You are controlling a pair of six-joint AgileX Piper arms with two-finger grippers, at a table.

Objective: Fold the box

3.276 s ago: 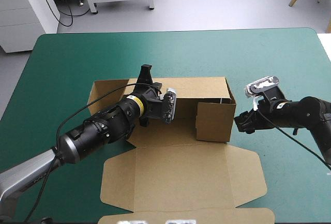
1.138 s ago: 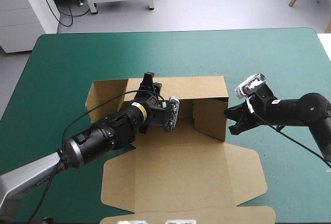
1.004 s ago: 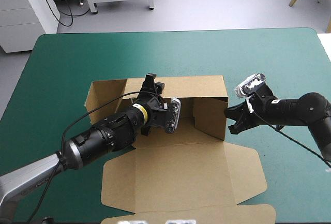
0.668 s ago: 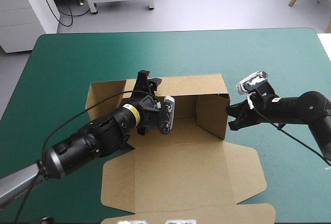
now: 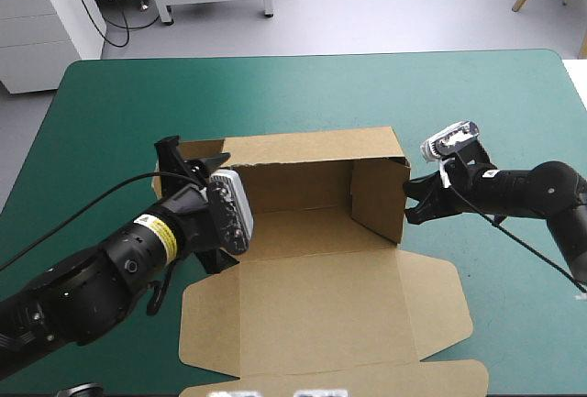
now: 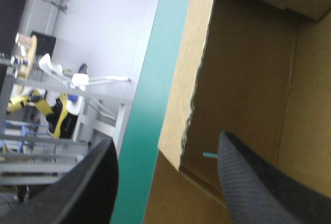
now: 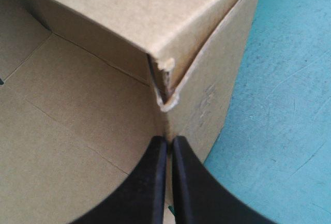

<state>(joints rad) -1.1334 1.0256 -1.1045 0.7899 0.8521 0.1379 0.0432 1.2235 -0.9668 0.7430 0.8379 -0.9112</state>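
Brown board, light and stiff yet easily creased, the box (image 5: 303, 218) sits at the middle of the table (image 5: 110, 94), back and right walls raised, lid (image 5: 321, 314) flat. The right gripper (image 7: 169, 140) pinches the right wall (image 5: 378, 197); the left gripper (image 6: 166, 140) gapes above the left flap (image 6: 183, 74), probably best taken by its free edge.

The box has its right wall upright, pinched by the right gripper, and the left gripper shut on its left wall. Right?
No: the left wrist view shows the left gripper open, fingers apart, clear of the left wall of the box. The rest holds.
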